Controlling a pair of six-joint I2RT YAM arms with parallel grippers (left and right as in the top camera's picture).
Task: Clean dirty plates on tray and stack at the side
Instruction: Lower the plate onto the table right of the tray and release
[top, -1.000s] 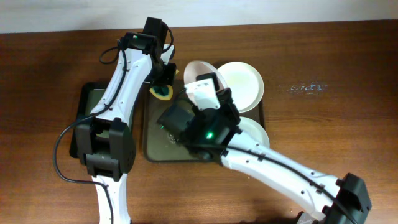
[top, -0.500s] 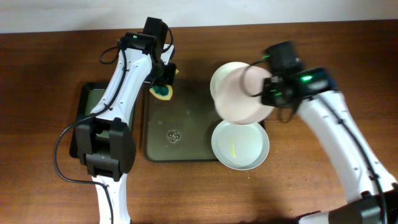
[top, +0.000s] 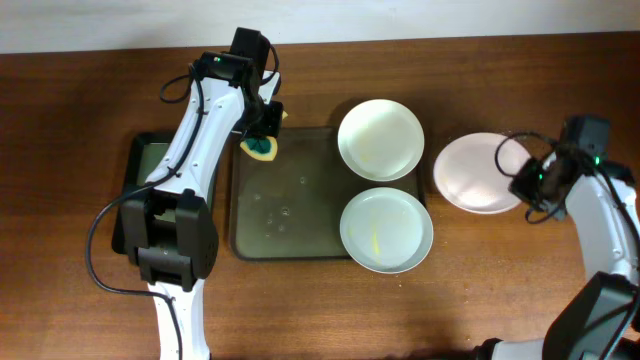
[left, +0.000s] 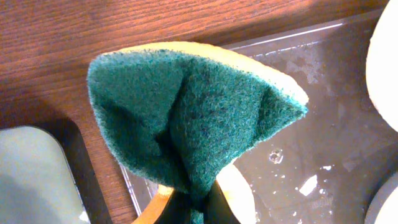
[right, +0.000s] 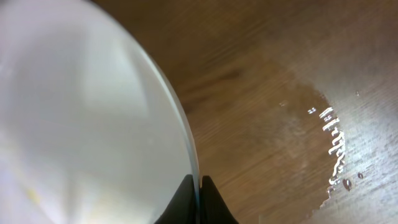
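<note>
The dark olive-brown tray (top: 285, 215) lies mid-table, wet. Two white plates rest on its right side: one at the back (top: 380, 139), one at the front (top: 386, 230) with a faint yellow smear. My right gripper (top: 528, 183) is shut on the rim of a third plate (top: 477, 172), held over the bare table right of the tray; in the right wrist view the plate (right: 81, 124) fills the left and the fingers (right: 198, 193) pinch its edge. My left gripper (top: 262, 133) is shut on a green-and-yellow sponge (left: 193, 112) over the tray's back left corner.
A smaller black tray (top: 145, 185) lies left of the olive tray, under my left arm. Water drops (top: 490, 140) shine on the wood behind the held plate and show in the right wrist view (right: 333, 146). The table's far edge meets a pale wall.
My right arm has swung from over the tray to the right, carrying a plate out over the bare table. The left arm and sponge have not moved.
</note>
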